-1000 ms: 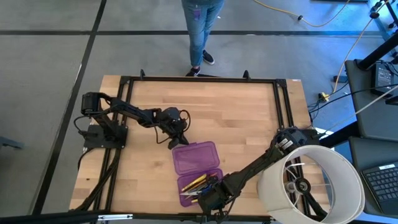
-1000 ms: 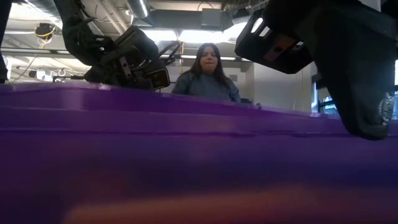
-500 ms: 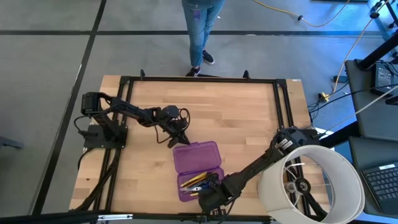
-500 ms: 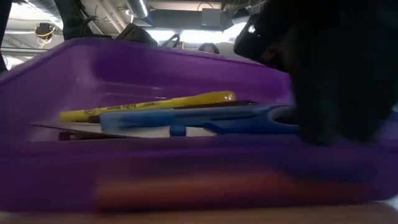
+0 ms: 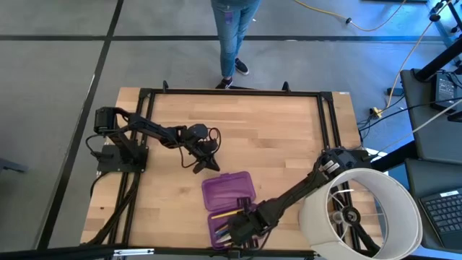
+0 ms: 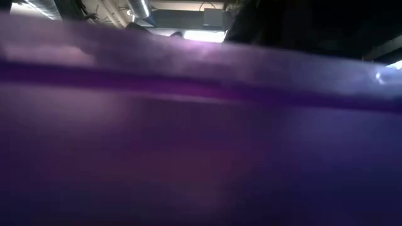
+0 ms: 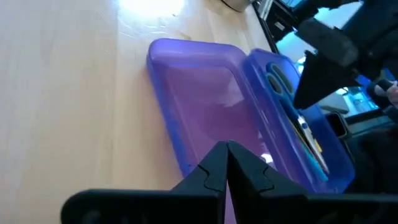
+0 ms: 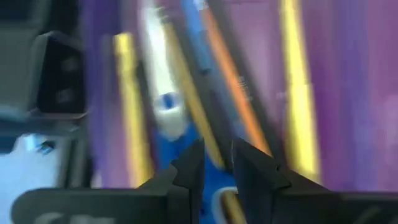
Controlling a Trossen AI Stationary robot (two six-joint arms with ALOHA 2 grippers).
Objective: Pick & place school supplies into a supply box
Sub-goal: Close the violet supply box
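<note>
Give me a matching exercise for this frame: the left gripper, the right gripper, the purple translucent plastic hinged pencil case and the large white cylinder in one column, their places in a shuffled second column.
Things:
1. left gripper
2. right gripper
3. purple translucent plastic hinged pencil case
4. large white cylinder

Places:
A. at the table's right near corner, by the right arm's base
B. over the case half that holds the pencils and scissors
C. on the wooden table, lying open near the front edge
D. just beyond the case's empty half, on its far-left side

Pairs: 1-D, 2-B, 3-C, 4-A
</note>
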